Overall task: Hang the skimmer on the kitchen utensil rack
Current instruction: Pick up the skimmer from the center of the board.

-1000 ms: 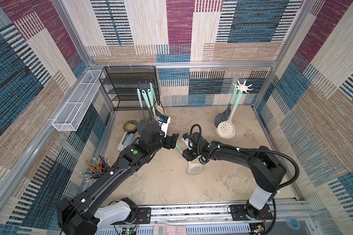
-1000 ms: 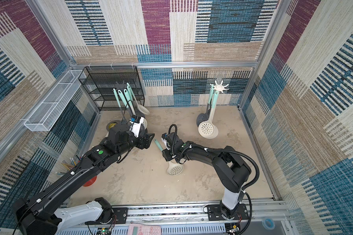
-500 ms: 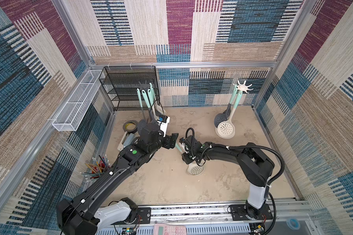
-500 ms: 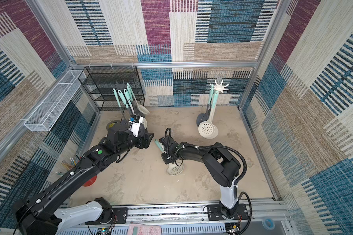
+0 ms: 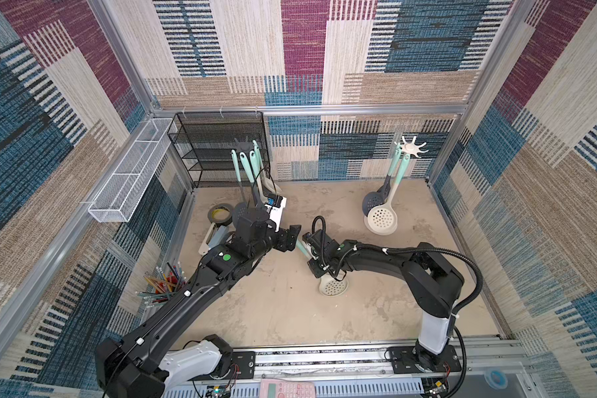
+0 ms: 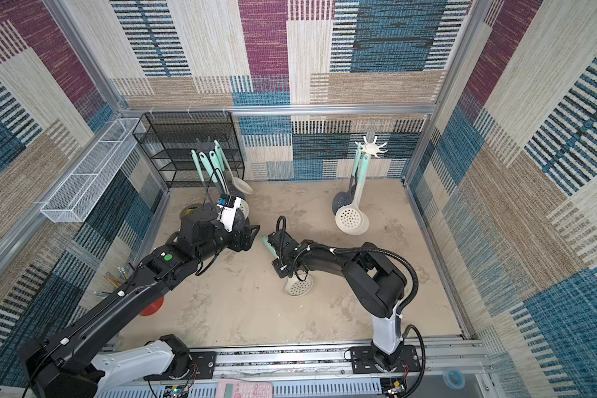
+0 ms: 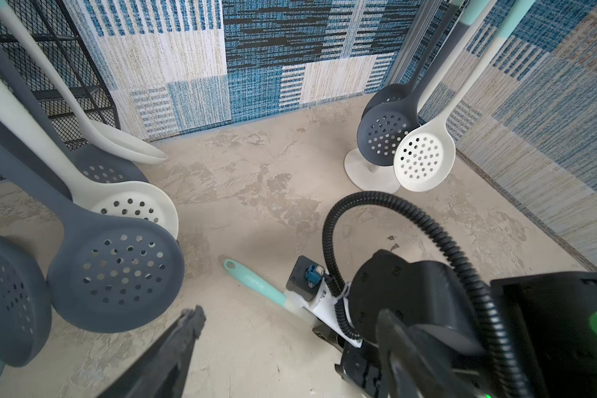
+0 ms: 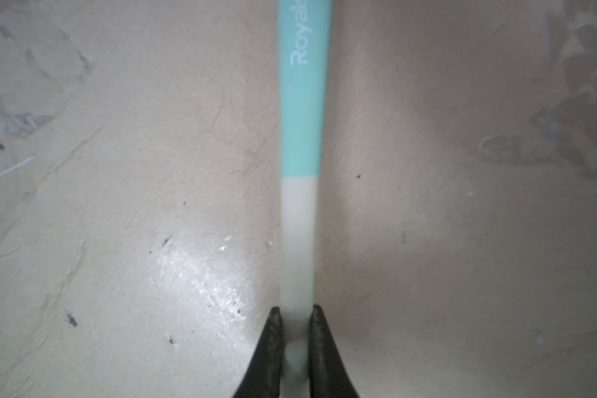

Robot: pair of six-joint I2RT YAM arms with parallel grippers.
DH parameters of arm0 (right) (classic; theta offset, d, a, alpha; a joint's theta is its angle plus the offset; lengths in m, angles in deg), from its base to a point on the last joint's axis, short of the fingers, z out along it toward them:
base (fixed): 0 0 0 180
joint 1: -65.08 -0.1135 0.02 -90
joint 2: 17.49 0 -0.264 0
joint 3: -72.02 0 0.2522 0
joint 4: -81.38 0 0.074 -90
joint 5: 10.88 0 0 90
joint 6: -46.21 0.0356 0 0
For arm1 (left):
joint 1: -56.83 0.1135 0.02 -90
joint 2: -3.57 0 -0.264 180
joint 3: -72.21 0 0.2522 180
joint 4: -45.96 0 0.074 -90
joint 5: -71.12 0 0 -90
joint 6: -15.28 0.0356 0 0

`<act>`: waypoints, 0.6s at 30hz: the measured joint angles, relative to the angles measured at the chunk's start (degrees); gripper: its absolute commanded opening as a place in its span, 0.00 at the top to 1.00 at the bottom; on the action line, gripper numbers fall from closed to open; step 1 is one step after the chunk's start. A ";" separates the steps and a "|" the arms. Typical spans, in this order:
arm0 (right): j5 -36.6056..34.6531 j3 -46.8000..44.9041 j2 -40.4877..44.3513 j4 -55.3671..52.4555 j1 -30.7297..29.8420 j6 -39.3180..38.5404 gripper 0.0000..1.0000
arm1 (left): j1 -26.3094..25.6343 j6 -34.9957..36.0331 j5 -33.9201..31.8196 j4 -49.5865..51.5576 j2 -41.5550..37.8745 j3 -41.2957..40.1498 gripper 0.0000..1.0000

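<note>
Skimmer (image 5: 333, 286) sits mid-bench, its holed bowl resting on the surface, teal handle pointing toward the left arm. And the right pincer (image 8: 295, 310) has snapped in: half spread a second ago, it now pinches the pale part of the handle, a finger on each side. Its arm has dipped a little lower too. The bowl has shifted slightly to the right. Left pincer (image 5: 293, 237) stays spread wide, well above the handle's teal tip, not touching.

The bench (image 5: 273, 310) is mottled beige, scuffed and stained. White rack (image 5: 412, 149) stands back right with two holed spoons (image 5: 381, 217) hanging from it. Dark rack (image 5: 245, 144) back left carries several more utensils (image 5: 252, 165). Behind that is a black mesh shelf (image 5: 218, 148), and a white wire basket (image 5: 128, 179) hangs on the left wall. Walls (image 5: 304, 51) are woven patchwork in blue, maroon and beige.
</note>
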 measured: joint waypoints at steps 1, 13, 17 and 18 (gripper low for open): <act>-0.26 -0.33 0.68 0.24 0.00 0.00 0.90 | 0.04 0.00 0.00 0.00 0.07 0.00 0.17; -3.37 -7.87 10.51 5.99 0.00 0.00 0.98 | 0.31 -0.07 1.53 -0.02 1.68 0.00 0.18; -4.94 -10.80 15.43 8.76 0.00 -0.02 0.98 | 0.33 -0.24 2.95 -0.04 2.05 0.00 0.18; -5.49 -11.28 16.52 9.38 0.00 -0.04 0.98 | 0.33 -0.24 3.04 -0.09 2.05 -0.04 0.17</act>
